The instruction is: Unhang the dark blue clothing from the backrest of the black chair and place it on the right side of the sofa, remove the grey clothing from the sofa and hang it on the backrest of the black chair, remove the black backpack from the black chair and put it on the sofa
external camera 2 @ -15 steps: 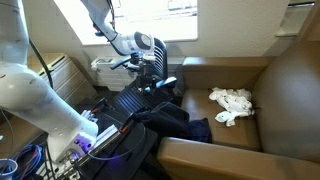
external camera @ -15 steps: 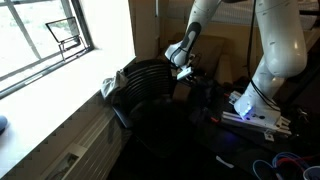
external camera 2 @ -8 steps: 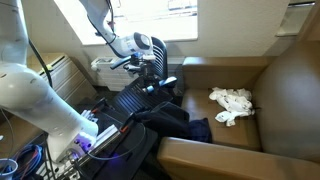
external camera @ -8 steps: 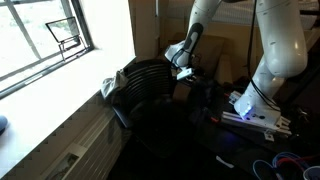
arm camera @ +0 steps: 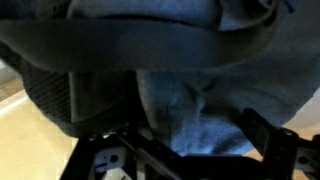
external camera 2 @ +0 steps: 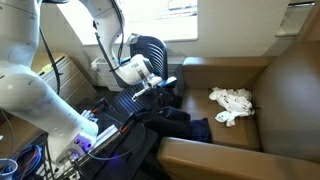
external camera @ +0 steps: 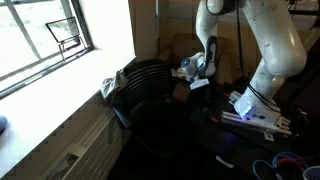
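The black chair's ribbed backrest [external camera: 148, 82] [external camera 2: 152, 48] stands bare by the window. My gripper [external camera: 197, 72] [external camera 2: 152, 86] hangs open in front of it, low over a dark heap on the chair seat and the sofa's near end. A limp, bluish-dark piece of that heap, the dark blue clothing [external camera 2: 192, 128], lies on the brown sofa [external camera 2: 270, 90]. The bulkier black mass [external camera 2: 150, 112] beside it may be the black backpack. The grey clothing [external camera 2: 232, 104] lies crumpled on the sofa seat. In the wrist view, dark blue fabric [arm camera: 190, 110] fills the space between my open fingers [arm camera: 266, 142].
A window with a white sill [external camera: 50, 85] runs beside the chair. The robot's base [external camera: 262, 105] and loose cables [external camera: 285, 162] sit close by. The sofa's padded arm [external camera 2: 230, 160] lies in the foreground.
My gripper has come away from the top of the backrest and dropped toward the dark heap on the seat. It stays open. The clothing on the sofa has not moved.
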Motion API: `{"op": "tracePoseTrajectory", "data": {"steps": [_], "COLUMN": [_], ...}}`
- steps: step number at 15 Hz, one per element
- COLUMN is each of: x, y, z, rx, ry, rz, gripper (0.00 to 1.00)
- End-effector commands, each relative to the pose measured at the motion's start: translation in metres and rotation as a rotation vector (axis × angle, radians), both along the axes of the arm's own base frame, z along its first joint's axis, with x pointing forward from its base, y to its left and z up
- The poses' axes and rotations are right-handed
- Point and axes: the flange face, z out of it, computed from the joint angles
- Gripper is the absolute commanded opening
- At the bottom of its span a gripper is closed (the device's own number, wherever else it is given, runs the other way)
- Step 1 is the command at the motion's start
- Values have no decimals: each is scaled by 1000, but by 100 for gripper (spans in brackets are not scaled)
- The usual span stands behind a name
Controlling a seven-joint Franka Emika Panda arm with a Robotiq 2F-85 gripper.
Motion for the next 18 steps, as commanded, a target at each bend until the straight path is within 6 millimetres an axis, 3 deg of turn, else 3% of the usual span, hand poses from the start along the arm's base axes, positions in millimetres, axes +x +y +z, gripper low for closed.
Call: {"op": "tracePoseTrajectory", "data": {"steps": [1, 2, 4, 13, 14, 18], "x": [-5, -4, -7, 23, 28, 46], "y": [-3, -4, -4, -13, -16, -31], "z": [-5, -6, -6, 31, 37, 63], "rx": [10, 7, -33, -349, -369, -429], "ry": [5, 15, 92, 234, 232, 212], "rz": [8, 11, -67, -491, -541, -745], "gripper": [95, 74, 69, 6, 1, 2]}}
